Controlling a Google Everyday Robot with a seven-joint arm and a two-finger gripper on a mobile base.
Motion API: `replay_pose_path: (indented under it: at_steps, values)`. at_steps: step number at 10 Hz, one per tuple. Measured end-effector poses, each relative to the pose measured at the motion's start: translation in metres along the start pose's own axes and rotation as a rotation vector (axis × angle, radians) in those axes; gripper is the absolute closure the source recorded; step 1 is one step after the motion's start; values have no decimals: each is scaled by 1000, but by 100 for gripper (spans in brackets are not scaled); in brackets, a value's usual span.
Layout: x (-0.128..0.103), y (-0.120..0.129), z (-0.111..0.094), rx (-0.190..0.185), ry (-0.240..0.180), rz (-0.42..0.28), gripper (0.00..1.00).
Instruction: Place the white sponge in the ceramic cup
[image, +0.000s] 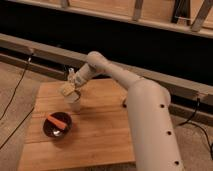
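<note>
- A wooden table stands in front of a dark wall with a long rail.
- The gripper hangs over the table's 10 o'clock area with its fingers pinching the sponge. It is probably held up there so the sponge can go down into the cup, just below at 5 o'clock.
- The sponge is a small, pale cream block, soft-looking and tilted.
- A dark bowl with an orange piece in it sits at the cup's 7 o'clock.

Robotics lab bay: robot arm over wooden table, concrete floor, cable trailing at 9 o'clock, metal rail at 12.
</note>
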Motion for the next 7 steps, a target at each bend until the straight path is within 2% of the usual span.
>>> replay_pose_path:
  at_steps: [1, 3, 5, 7]
  values:
    - [-1, 0, -1, 0, -2, -1, 99]
    - [-4, 0, -2, 4, -1, -4, 82]
    - [-6, 0, -3, 6, 5, -2, 57]
    - [-8, 1, -4, 7, 12, -6, 39]
